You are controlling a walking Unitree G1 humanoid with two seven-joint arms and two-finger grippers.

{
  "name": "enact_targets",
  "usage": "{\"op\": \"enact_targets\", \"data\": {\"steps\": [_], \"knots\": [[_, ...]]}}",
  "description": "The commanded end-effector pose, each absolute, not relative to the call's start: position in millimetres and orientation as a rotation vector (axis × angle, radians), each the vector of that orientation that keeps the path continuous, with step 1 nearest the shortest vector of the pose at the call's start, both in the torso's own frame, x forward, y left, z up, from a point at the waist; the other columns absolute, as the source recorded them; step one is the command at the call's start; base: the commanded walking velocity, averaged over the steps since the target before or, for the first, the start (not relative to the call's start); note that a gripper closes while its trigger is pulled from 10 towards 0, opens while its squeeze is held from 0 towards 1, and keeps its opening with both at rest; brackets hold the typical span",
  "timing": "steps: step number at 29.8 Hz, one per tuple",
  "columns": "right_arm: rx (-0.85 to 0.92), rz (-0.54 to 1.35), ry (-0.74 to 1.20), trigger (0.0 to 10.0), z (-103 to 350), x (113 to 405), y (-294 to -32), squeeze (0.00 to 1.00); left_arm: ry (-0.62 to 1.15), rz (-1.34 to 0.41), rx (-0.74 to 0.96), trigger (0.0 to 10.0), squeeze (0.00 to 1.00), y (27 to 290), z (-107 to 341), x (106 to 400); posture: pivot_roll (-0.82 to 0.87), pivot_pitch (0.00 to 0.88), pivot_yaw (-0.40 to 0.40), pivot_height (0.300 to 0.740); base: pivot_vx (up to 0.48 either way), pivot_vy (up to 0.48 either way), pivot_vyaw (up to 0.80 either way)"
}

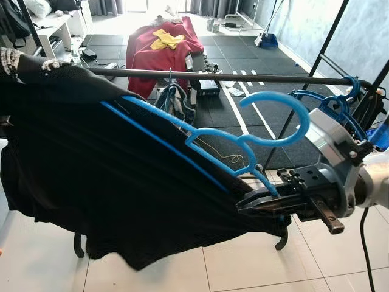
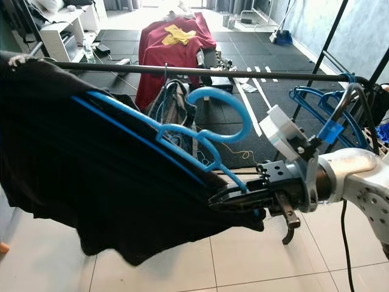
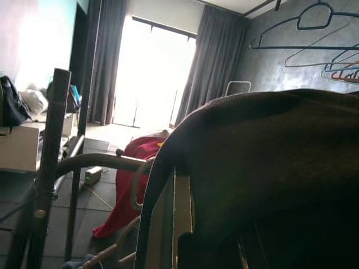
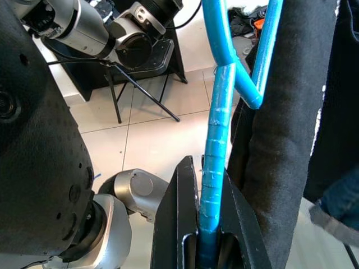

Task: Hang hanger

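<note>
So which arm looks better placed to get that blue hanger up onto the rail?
Right. The right gripper is shut on the blue hanger, whose hook sits just below the rail. The left gripper's fingers are hidden under the black garment, apparently only supporting it.

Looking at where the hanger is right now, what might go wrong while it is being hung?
The blue hanger is tilted, its hook below the rail, so the black garment could slide off. The right gripper pinches only one end, so the hanger may twist. Empty blue hangers crowd the rail's right end.
</note>
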State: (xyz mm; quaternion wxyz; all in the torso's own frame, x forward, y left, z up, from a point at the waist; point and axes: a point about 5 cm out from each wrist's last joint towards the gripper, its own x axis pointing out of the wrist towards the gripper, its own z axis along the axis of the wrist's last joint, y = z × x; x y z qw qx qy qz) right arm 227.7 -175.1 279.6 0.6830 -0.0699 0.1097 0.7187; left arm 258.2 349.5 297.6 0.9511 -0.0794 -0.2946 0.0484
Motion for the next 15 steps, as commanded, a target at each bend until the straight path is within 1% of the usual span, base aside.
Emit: {"op": "enact_targets", "data": {"steps": [1, 2, 3, 4, 5, 6, 7, 8, 9, 10, 11, 14, 15], "knots": [[-0.164, 1.591, 0.326, 0.0, 276, 224, -188, 0.0, -0.699, 0.691, -0.284, 0.0, 0.0, 428, 299, 208, -0.11, 0.063, -0.033, 0.736, 0.0, 0.0, 0.0], [-0.183, 1.593, 0.352, 0.0, 271, 223, -186, 0.0, -0.682, 0.703, -0.296, 0.0, 0.0, 430, 299, 208, -0.11, 0.064, -0.037, 0.736, 0.0, 0.0, 0.0], [-0.199, 1.588, 0.37, 0.0, 268, 224, -185, 0.0, -0.657, 0.631, -0.297, 0.8, 0.0, 422, 299, 216, -0.11, 0.064, -0.038, 0.736, 0.0, 0.0, 0.0], [-0.208, 1.581, 0.375, 0.0, 265, 225, -184, 0.0, -0.622, 0.487, -0.27, 4.7, 0.0, 403, 300, 229, -0.11, 0.064, -0.038, 0.736, 0.0, 0.0, 0.0], [-0.212, 1.576, 0.375, 0.0, 264, 226, -184, 0.0, -0.599, 0.381, -0.25, 4.7, 0.0, 388, 300, 238, -0.11, 0.064, -0.038, 0.736, 0.0, 0.0, 0.0], [-0.216, 1.569, 0.363, 0.0, 265, 228, -183, 0.0, -0.564, 0.222, -0.221, 8.2, 0.0, 365, 299, 248, -0.11, 0.064, -0.037, 0.736, 0.0, 0.0, 0.0], [-0.216, 1.569, 0.363, 0.0, 265, 228, -183, 0.0, -0.564, 0.222, -0.221, 8.2, 0.0, 365, 299, 248, -0.11, 0.064, -0.037, 0.736, 0.0, 0.0, 0.0], [-0.22, 1.563, 0.352, 0.0, 265, 230, -182, 0.0, -0.524, 0.092, -0.178, 8.2, 0.0, 344, 298, 255, -0.11, 0.064, -0.037, 0.736, 0.0, 0.0, 0.0], [-0.227, 1.558, 0.34, 0.0, 267, 231, -181, 0.0, -0.457, -0.074, -0.071, 10.0, 0.0, 317, 294, 260, -0.11, 0.064, -0.038, 0.736, 0.0, 0.0, 0.0], [-0.233, 1.555, 0.333, 0.0, 267, 232, -180, 0.0, -0.407, -0.187, -0.001, 10.0, 0.0, 299, 289, 262, -0.11, 0.064, -0.038, 0.736, 0.0, 0.0, 0.0], [-0.235, 1.554, 0.33, 0.0, 268, 233, -180, 0.0, -0.378, -0.243, 0.041, 10.0, 0.0, 290, 285, 262, -0.11, 0.064, -0.038, 0.736, 0.0, 0.0, 0.0], [-0.237, 1.554, 0.329, 0.0, 268, 233, -180, 0.0, -0.366, -0.266, 0.059, 10.0, 0.0, 286, 284, 262, -0.11, 0.064, -0.038, 0.736, 0.0, 0.0, 0.0], [-0.243, 1.548, 0.317, 0.0, 269, 235, -179, 0.0, -0.307, -0.468, 0.13, 10.0, 0.0, 261, 277, 254, -0.11, 0.063, -0.04, 0.736, 0.0, 0.0, 0.0]]}}
